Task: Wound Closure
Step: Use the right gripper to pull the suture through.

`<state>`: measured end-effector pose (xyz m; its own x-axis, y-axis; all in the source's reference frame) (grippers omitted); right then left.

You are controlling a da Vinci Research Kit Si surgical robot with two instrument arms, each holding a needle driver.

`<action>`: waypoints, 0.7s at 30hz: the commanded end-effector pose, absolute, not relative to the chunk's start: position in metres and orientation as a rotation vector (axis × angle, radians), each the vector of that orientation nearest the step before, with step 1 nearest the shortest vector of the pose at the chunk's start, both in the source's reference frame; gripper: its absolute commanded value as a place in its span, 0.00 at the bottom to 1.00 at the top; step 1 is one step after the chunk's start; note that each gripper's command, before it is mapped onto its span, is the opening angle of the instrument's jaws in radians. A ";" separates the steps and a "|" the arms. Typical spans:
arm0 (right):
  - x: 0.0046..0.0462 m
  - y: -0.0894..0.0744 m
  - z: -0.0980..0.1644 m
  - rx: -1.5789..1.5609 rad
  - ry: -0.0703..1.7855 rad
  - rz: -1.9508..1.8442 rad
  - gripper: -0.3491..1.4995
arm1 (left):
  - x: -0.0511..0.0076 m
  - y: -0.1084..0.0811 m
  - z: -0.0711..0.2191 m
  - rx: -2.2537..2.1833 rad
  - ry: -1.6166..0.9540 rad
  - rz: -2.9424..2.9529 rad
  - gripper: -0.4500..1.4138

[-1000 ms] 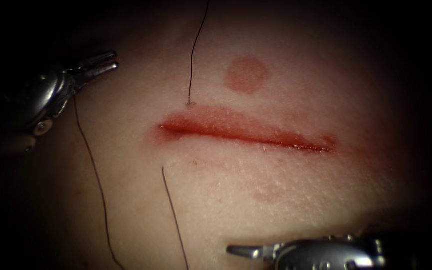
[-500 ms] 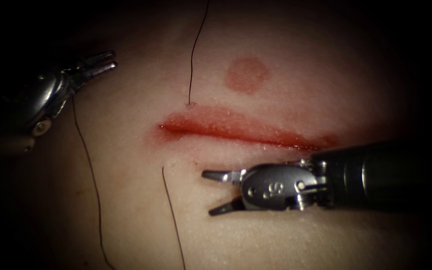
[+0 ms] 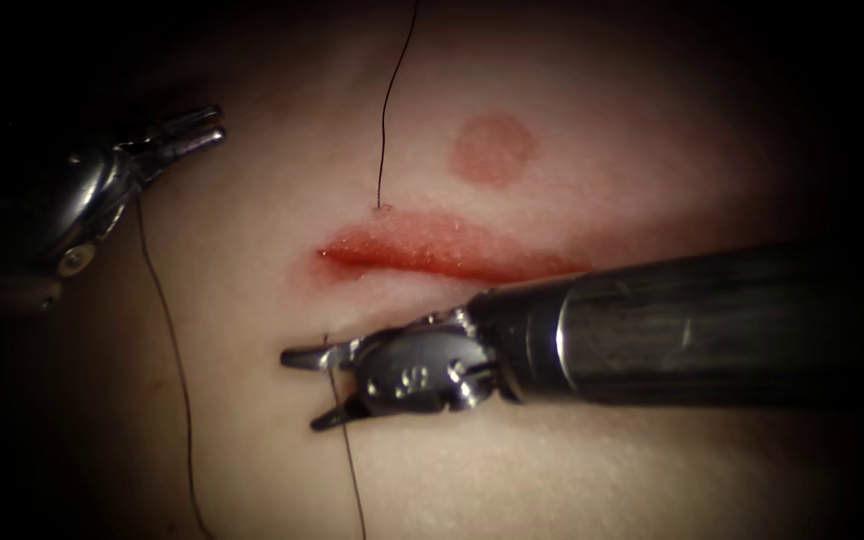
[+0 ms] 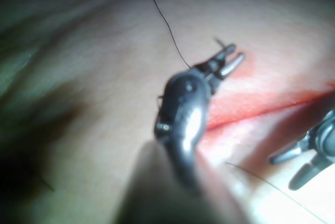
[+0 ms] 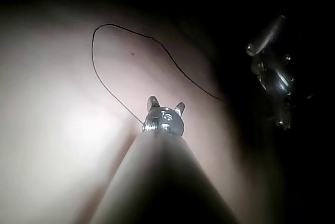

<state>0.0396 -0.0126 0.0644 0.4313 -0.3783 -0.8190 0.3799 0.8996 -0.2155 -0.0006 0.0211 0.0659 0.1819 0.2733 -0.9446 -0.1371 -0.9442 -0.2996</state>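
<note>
Meanwhile, left of the cut (image 3: 472, 262), the left tool (image 3: 195, 130) has barely shifted; its jaws look nearly closed, and I cannot tell whether they pinch the thread (image 3: 167, 330) running down beside it. Just below the cut's left end, the right tool (image 3: 320, 385) has advanced leftward, jaws spread and empty, now straddling a long strand of thread. No needle can be made out.

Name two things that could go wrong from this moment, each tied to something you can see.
1. The right tool, jaws open and holding nothing, straddles the thread just below the cut. Closing there might nick or fray it, and a hard pull could drag it through the tissue.
2. A slack strand runs beside the left tool; whether that tool grips it is unclear. It could snag.
</note>
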 end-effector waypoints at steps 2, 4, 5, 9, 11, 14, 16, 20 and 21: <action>0.0410 -0.013 0.065 0.013 1.020 -0.496 0.85 | -0.0011 0.021 0.067 -2.148 -0.132 1.820 0.05; 0.0413 -0.013 0.065 0.033 1.018 -0.525 0.85 | -0.0010 0.021 0.067 -2.148 -0.133 1.820 0.05; 0.0414 -0.013 0.065 0.033 1.018 -0.525 0.85 | -0.0010 0.021 0.067 -2.148 -0.133 1.820 0.05; 0.0418 -0.013 0.066 0.043 1.004 -0.544 0.85 | -0.0011 0.021 0.067 -2.148 -0.132 1.820 0.05; 0.0419 -0.013 0.066 0.041 0.980 -0.567 0.85 | -0.0011 0.021 0.067 -2.148 -0.132 1.820 0.05; 0.0415 -0.013 0.066 0.048 0.940 -0.604 0.85 | -0.0010 0.021 0.067 -2.149 -0.133 1.820 0.05; 0.0409 -0.013 0.066 0.053 0.944 -0.603 0.85 | -0.0009 0.021 0.067 -2.154 -0.136 1.819 0.05; 0.0394 -0.011 0.066 0.030 0.984 -0.576 0.84 | -0.0008 0.021 0.067 -2.154 -0.136 1.819 0.05; 0.0391 -0.011 0.066 0.024 0.984 -0.569 0.84 | -0.0008 0.021 0.067 -2.154 -0.136 1.819 0.05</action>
